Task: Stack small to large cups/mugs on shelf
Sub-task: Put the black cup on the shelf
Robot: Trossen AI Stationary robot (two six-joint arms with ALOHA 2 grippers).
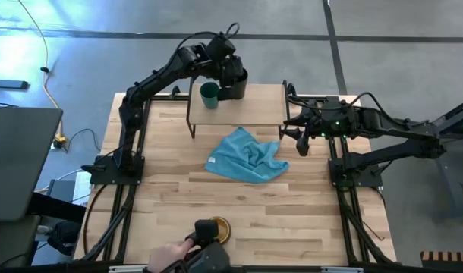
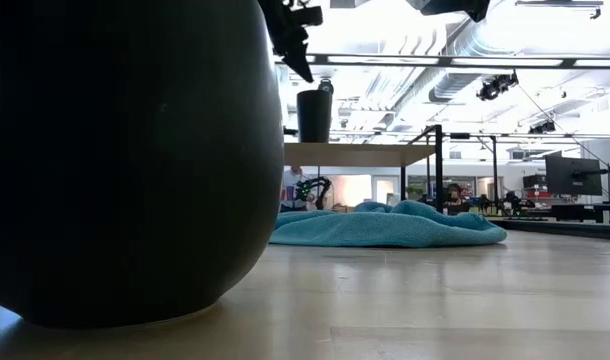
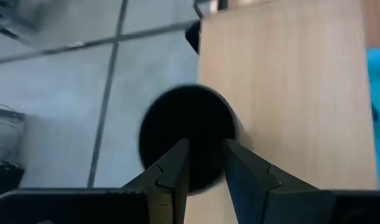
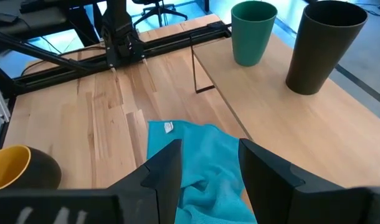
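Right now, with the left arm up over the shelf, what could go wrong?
The black cup stands near the shelf's back edge under the open left gripper; a nudge could tip it off. The teal cup stands close beside it and might get bumped.

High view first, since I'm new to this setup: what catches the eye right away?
A crumpled teal cloth lies mid-table. On the shelf at the far edge, a teal cup stands beside a black cup, with the left gripper above the black one. A hand holds a black device by the yellow-lined mug at the near edge.
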